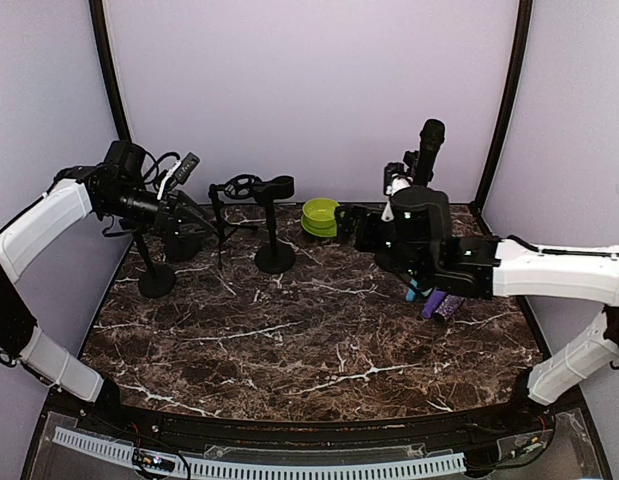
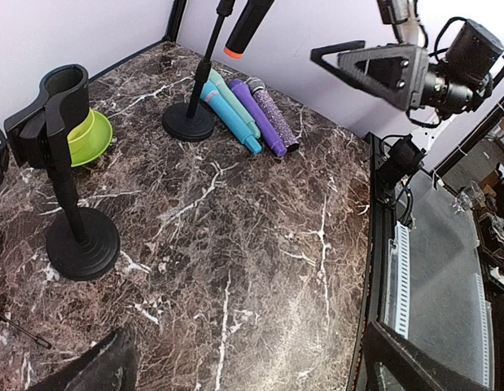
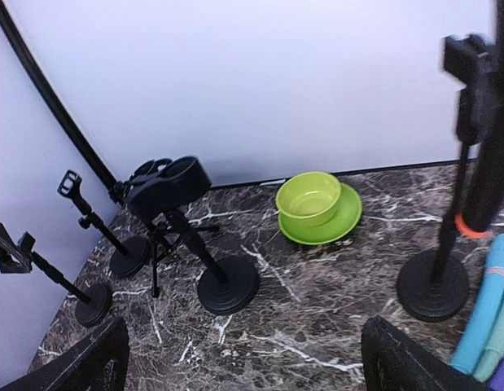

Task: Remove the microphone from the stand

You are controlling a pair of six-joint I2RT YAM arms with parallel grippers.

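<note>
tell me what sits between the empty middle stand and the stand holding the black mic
A green bowl on a green plate, set a little further back than both. The right wrist view shows it clearest.

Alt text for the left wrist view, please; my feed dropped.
A black microphone with an orange ring sits tilted in its stand at the far side of the marble table, coloured microphones lying beside the base. Nearer left: an empty stand and a green bowl.
</note>
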